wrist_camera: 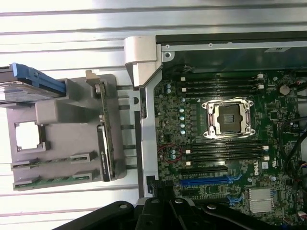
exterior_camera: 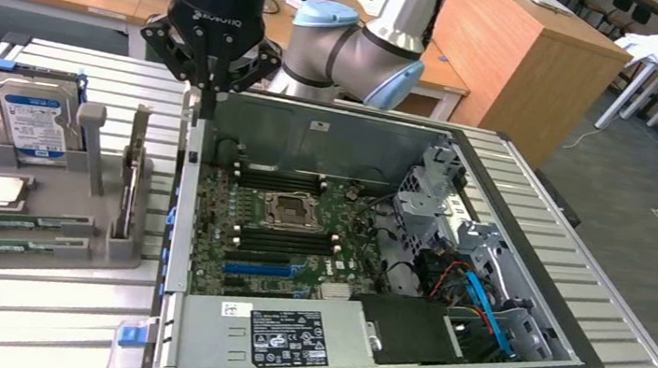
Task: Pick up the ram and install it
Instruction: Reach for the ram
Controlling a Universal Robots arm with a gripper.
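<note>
- Exterior view: the gripper (exterior_camera: 203, 105) hung with its fingers pressed together, over the case (exterior_camera: 310, 130) at the rim nearest the tray (exterior_camera: 30, 264).
- The motherboard (exterior_camera: 285, 235) lay inside the case, below the gripper.
- The ram (exterior_camera: 16, 222) sat in a tray slot, well apart from the gripper.

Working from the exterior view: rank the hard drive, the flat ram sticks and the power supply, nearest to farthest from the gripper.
1. Hard drive: upright at the tray's far end, to the exterior view's left of the gripper.
2. Ram sticks: lying flat at the tray's near end.
3. Power supply: at the near edge of the computer case, farthest.
</note>
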